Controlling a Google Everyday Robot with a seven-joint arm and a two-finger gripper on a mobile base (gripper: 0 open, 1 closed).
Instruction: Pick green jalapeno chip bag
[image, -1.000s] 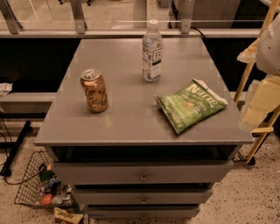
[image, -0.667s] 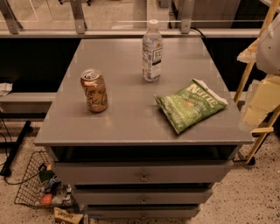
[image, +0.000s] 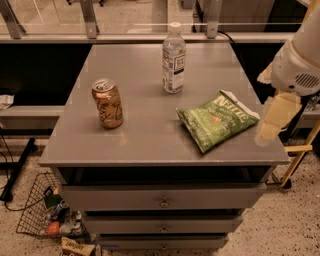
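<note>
The green jalapeno chip bag lies flat on the right front part of the grey cabinet top, its white top edge pointing to the back right. My gripper hangs at the cabinet's right edge, just right of the bag and well above the surface, under the white arm housing. It holds nothing that I can see.
A tan soda can stands at the left of the top. A clear water bottle stands at the back middle. Drawers are below. A wire basket with litter sits on the floor at the left. A yellow stand is at the right.
My gripper and arm have moved a little to the left, closer to the bag's right edge. The bag, can and bottle have not moved.
</note>
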